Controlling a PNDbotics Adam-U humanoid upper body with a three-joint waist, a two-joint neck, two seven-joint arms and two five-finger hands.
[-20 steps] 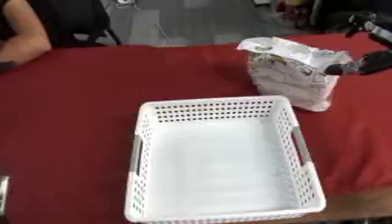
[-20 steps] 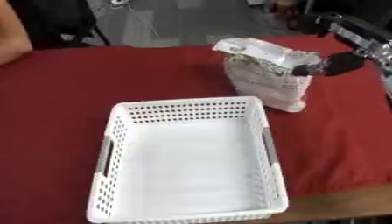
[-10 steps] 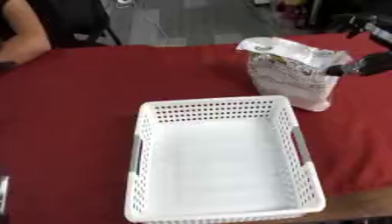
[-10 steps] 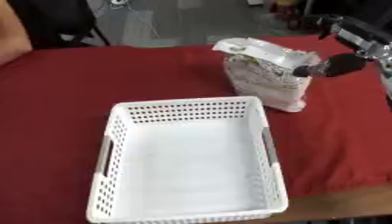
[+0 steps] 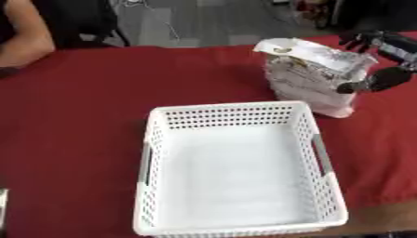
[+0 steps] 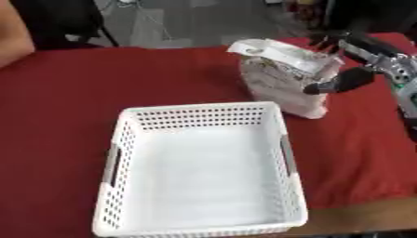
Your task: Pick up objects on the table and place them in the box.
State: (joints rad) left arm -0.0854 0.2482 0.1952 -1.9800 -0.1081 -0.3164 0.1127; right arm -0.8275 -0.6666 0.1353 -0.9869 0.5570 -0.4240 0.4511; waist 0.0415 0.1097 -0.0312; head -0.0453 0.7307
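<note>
White basket (image 5: 236,167) near, empty, on red surface (image 5: 73,116). Just beyond its far right corner: upright bag (image 5: 313,76). Right hand (image 6: 346,69) fingers open at bag's far right side. Risk: crinkly bag could slip or tip on lifting.

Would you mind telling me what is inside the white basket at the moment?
Nothing shows inside the white basket: its whole bare floor is in view. The white bag stands on the red table just beyond its far right corner, with the right hand at its side.
</note>
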